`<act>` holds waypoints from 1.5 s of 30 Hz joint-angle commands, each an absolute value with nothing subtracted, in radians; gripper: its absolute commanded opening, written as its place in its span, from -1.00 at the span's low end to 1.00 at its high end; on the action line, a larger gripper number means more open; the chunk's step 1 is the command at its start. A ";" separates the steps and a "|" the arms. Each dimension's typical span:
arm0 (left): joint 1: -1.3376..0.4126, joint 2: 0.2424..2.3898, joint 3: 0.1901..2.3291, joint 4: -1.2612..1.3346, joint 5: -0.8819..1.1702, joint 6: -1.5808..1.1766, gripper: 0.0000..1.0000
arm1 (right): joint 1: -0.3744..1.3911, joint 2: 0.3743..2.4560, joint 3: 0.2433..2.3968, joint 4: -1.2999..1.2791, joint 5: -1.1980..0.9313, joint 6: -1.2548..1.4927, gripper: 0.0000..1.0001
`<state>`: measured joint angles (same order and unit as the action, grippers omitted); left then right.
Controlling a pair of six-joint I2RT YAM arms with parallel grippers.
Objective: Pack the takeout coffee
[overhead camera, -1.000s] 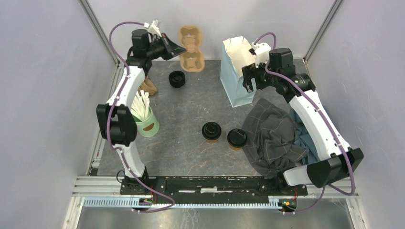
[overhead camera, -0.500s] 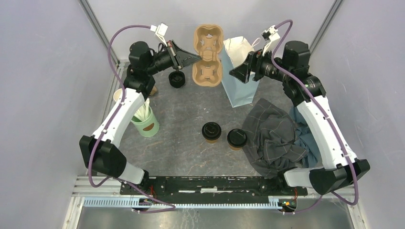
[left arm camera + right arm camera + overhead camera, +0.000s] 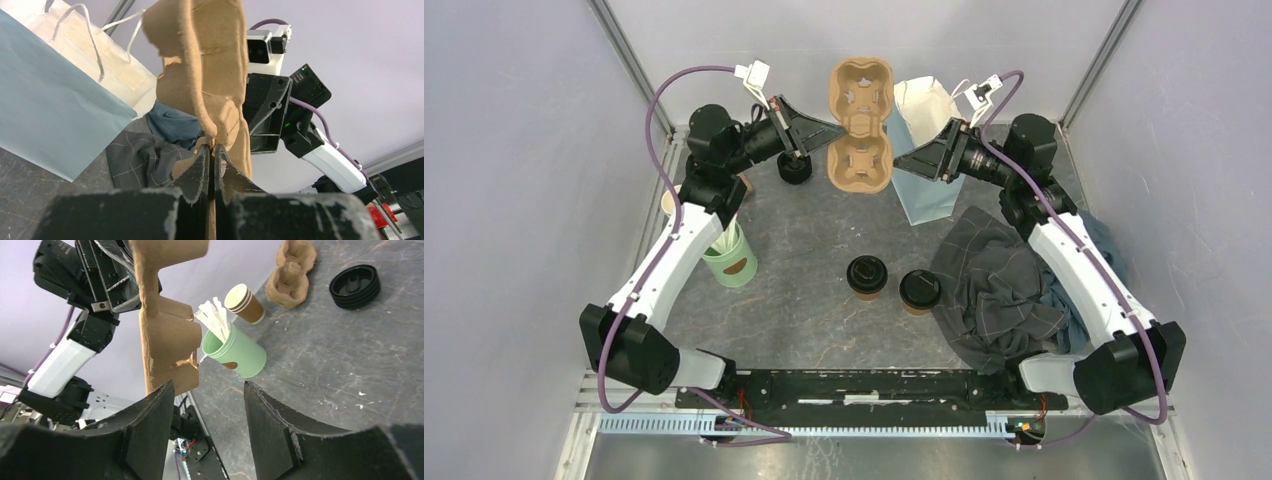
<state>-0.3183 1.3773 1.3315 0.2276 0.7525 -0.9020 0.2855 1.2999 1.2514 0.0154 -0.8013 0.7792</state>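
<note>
Two brown paper cups with black lids, the takeout coffee point(image 3: 867, 277) point(image 3: 919, 290), stand side by side on the table's middle, in the top view only. My left gripper point(image 3: 837, 130) point(image 3: 211, 148) is shut on the edge of a brown cardboard cup carrier point(image 3: 861, 125) point(image 3: 205, 65) and holds it in the air at the back. My right gripper point(image 3: 899, 164) point(image 3: 207, 407) is open at the carrier's point(image 3: 167, 335) right side. The carrier's lower corner sits just past my right gripper's left fingertip point(image 3: 155, 410), with no grip showing.
A blue and white paper bag point(image 3: 924, 160) point(image 3: 55, 100) stands behind the right gripper. Crumpled grey cloth point(image 3: 999, 290) lies at the right. A green cup of white sticks point(image 3: 729, 255) point(image 3: 232, 350), an open brown cup point(image 3: 245, 305), black lids point(image 3: 794, 167) point(image 3: 355, 285) and another carrier point(image 3: 292, 270) are at the left back.
The left arm swung the carrier rightward toward the bag. The right gripper turned to face the carrier, came up to its edge, and its jaws narrowed.
</note>
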 commanded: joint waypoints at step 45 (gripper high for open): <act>-0.073 1.662 1.781 -0.656 -0.086 -0.579 0.97 | 0.280 1.289 1.612 -0.469 -0.358 0.220 -1.00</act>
<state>-0.1677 1.5352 1.6337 -0.3309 0.3218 -0.7181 0.2844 1.3087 1.5177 -0.2451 -0.5793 0.5011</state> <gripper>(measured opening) 0.993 0.010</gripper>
